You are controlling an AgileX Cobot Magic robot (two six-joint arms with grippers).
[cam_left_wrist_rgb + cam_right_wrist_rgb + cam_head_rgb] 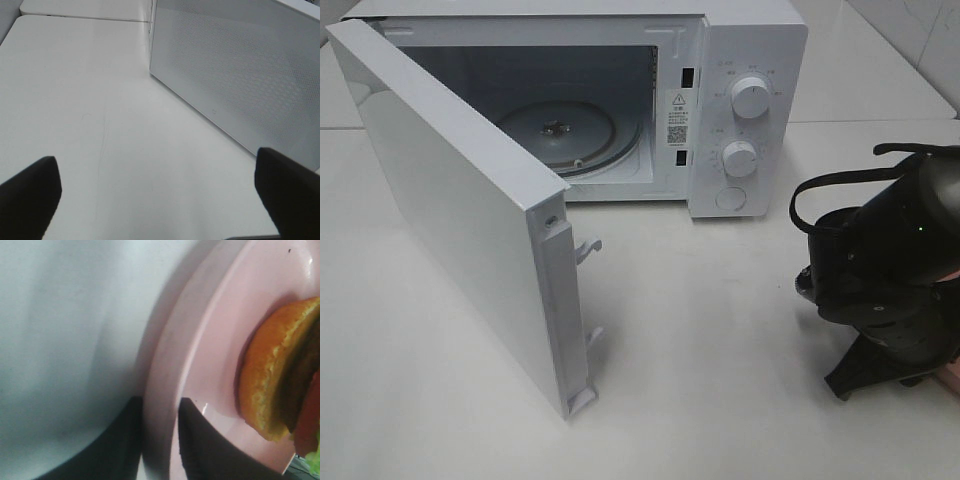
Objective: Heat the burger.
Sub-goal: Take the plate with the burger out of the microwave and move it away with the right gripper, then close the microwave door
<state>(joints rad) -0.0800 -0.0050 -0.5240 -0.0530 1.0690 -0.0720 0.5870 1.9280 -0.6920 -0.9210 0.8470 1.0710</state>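
We see bright, even light with soft shadows beneath the microwave door [470, 215]; the right wrist view is blurred close up, smearing the pink plate [200, 365] and burger [277, 370]

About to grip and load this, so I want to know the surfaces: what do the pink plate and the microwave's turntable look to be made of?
Pink plate: smooth and glossy, with small bright highlights near the rim; glazed ceramic or hard plastic, the look leaves that open. The right gripper has its fingers either side of the rim.
Turntable: clear with concentric ridges, the hub showing through it; most likely glass.
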